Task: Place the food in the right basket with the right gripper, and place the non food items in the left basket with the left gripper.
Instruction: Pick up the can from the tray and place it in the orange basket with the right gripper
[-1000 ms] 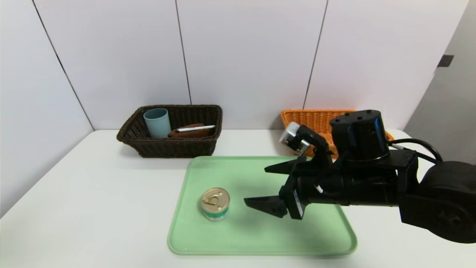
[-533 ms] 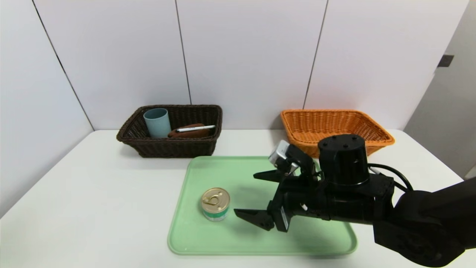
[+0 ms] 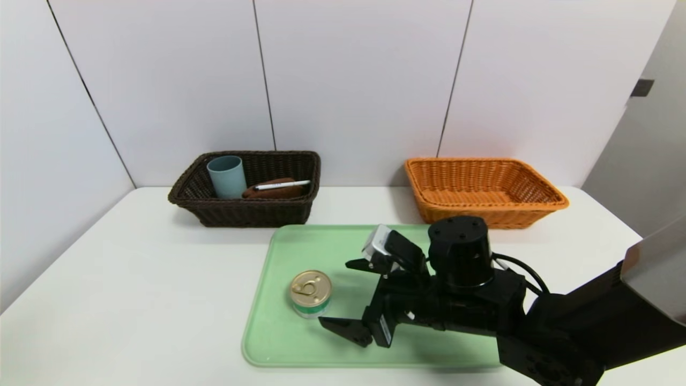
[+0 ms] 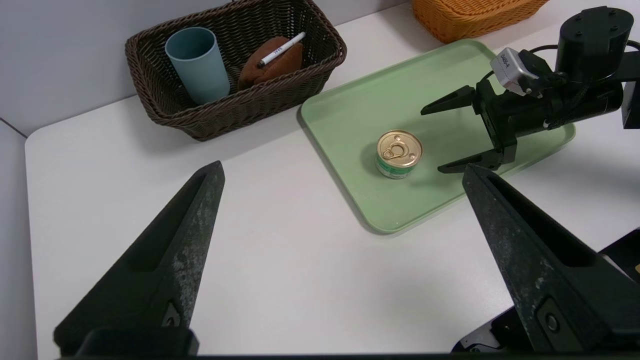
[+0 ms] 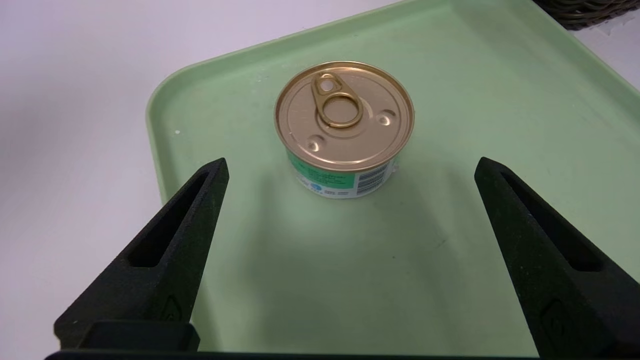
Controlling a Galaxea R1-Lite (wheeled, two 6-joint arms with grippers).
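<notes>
The robot's black left gripper (image 4: pixel 343 170) is out of the head view; its own wrist view shows its two fingers spread wide above the bare white table, with nothing between them and nothing touching them. Beyond that claw sits the dark brown woven wicker basket (image 3: pixel 257 213), which holds a blue-grey plastic cup (image 3: pixel 227 178), leaning slightly, and beside it a folded brown cloth (image 3: pixel 274 193) with a slim white pen with a black tip (image 3: pixel 282 185) lying across its top.

Next to the right comes the small round tin can with a gold pull-ring lid and a green-and-white label (image 3: pixel 311 294), upright on the light green rectangular tray (image 3: pixel 300 343), toward the tray's left side.

The black two-fingered right gripper (image 3: pixel 333 292) reaches in over the tray from the right. Its fingers stand wide apart, pointing at the tin; it grips nothing, and the tin is just ahead of the fingertips, in line with the gap. Nothing stands between the claw and the tin. Behind this claw and farther right, past the tray's far edge, is the orange woven wicker basket (image 3: pixel 490 217), with a bare inside.
</notes>
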